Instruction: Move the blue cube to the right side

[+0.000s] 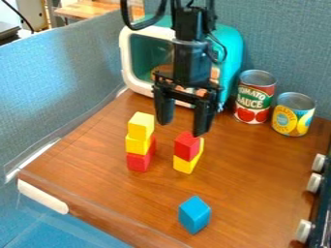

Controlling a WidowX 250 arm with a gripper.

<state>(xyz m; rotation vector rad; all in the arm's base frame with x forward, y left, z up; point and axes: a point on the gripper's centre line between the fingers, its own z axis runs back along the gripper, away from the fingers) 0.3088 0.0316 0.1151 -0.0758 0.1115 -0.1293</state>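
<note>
Two cans: side by side at the back of the wooden surface [259, 181], both with bare metal tops and printed wrappers.
Tomato can [246, 115]: red wrapper with white lettering on dark green, whole red tomatoes pictured below.
Yellow-labelled can [284, 118]: blue lettering on a yellow ground, with yellow fruit and a patch of blue beside it.
Blue cube [194, 214]: sits alone near the front of the wooden surface, just right of the view's center, well apart from both stacks. Solid bright blue, sharp-edged, it stands with a corner turned toward the camera.
Black gripper [183, 127]: hangs over the work, its two fingers spread wide with a gap between them, above and behind the right-hand stack.
Left-hand stack [138, 145]: two yellow blocks, one atop the other, over red.
Right-hand stack [187, 146]: red block on top, yellow beneath.
Toy oven [233, 46]: teal body, white front frame, standing behind the gripper.
Knobs [314, 183]: three, white, lined up along the right edge.
</note>
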